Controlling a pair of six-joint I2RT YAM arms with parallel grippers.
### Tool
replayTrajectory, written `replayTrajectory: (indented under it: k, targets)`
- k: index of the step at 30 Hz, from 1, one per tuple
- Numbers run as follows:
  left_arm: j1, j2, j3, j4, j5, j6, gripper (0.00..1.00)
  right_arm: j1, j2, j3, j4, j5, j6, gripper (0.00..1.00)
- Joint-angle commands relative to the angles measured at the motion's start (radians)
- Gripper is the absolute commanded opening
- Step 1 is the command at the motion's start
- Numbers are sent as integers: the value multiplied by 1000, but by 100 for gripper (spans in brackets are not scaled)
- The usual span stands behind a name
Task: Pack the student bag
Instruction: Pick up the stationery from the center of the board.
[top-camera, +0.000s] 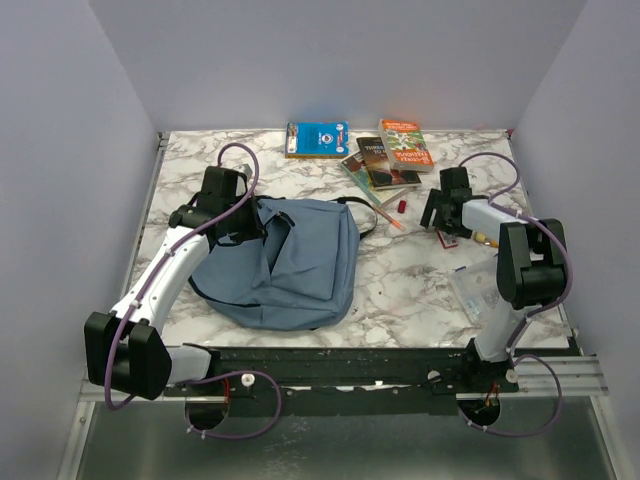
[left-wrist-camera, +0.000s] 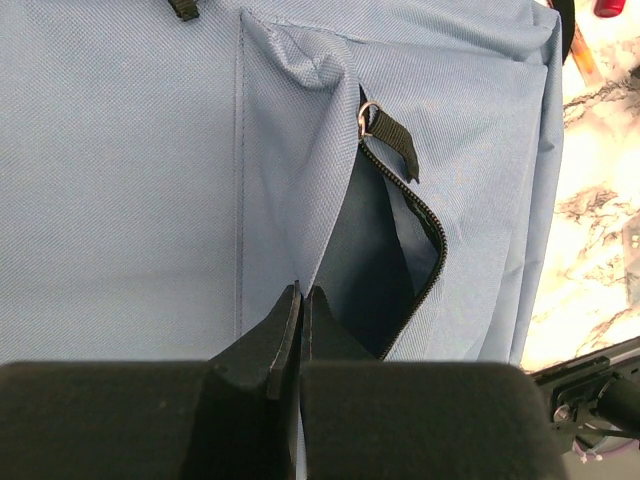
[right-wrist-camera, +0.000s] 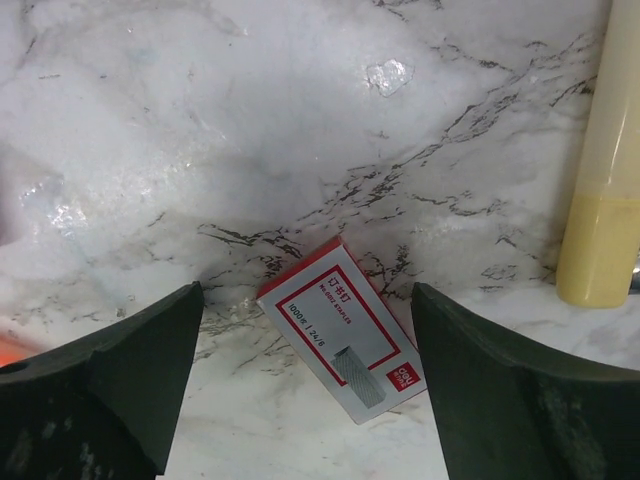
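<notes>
The dusty-blue student bag (top-camera: 290, 265) lies flat on the marble table at centre left, and it fills the left wrist view (left-wrist-camera: 120, 180). Its front pocket (left-wrist-camera: 385, 280) is unzipped and gapes open, with the zipper pull (left-wrist-camera: 385, 130) at the top. My left gripper (top-camera: 243, 215) is at the bag's top left, and its jaws (left-wrist-camera: 303, 290) are shut on the fabric at the pocket's edge. My right gripper (top-camera: 437, 212) is open, and in the right wrist view (right-wrist-camera: 305, 292) it hangs just above a red-and-white staples box (right-wrist-camera: 345, 335), which lies on the table between the fingers.
Four books (top-camera: 316, 138) (top-camera: 405, 143) (top-camera: 375, 162) lie at the back. A pencil (top-camera: 385, 212) and a small red item (top-camera: 401, 205) lie right of the bag. A yellowish stick (right-wrist-camera: 600, 200) is beside the staples box. A clear plastic case (top-camera: 470, 290) sits at the near right.
</notes>
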Motion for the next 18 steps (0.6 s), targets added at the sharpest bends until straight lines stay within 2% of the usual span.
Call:
replayTrajectory:
  k: [1, 4, 6, 11, 16, 18]
  targets:
    - [0, -4, -1, 41, 34, -6, 0, -4, 26, 7, -20, -13, -19, 80]
    - [0, -2, -1, 41, 35, -6, 0, -4, 13, -5, -32, -51, -3, 69]
    - [0, 0, 0, 42, 40, -6, 0, -4, -2, -10, -38, -72, 6, 65]
    - [0, 0, -1, 41, 42, -6, 0, -3, -21, -22, -41, -97, 15, 62]
    - [0, 1, -3, 41, 40, -5, 0, -3, -23, -30, -48, -120, 10, 65]
    - [0, 3, -3, 42, 42, -5, 0, -3, -24, -35, -36, -130, 8, 62]
